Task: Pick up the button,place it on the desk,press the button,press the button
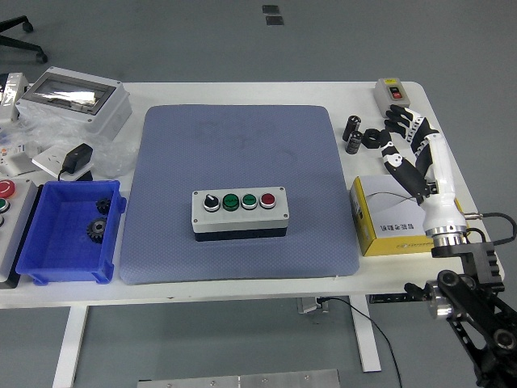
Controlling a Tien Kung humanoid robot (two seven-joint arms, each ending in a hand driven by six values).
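You had one button box lying flat near the middle of the blue-grey mat, with four controls in a row on its grey lid: one black selector knob, two green buttons and one red button; nothing touched it. Your right hand hung well apart from it, over the table's right side, reaching past the yellow carton, fingers spread and holding nothing; the carton's side carried print too small to read. You had one blue bin at the left holding two black gears; one grey enclosure with a clear lid behind it; one small switch box with a red and a black button at the far right corner; its lettering was unreadable.
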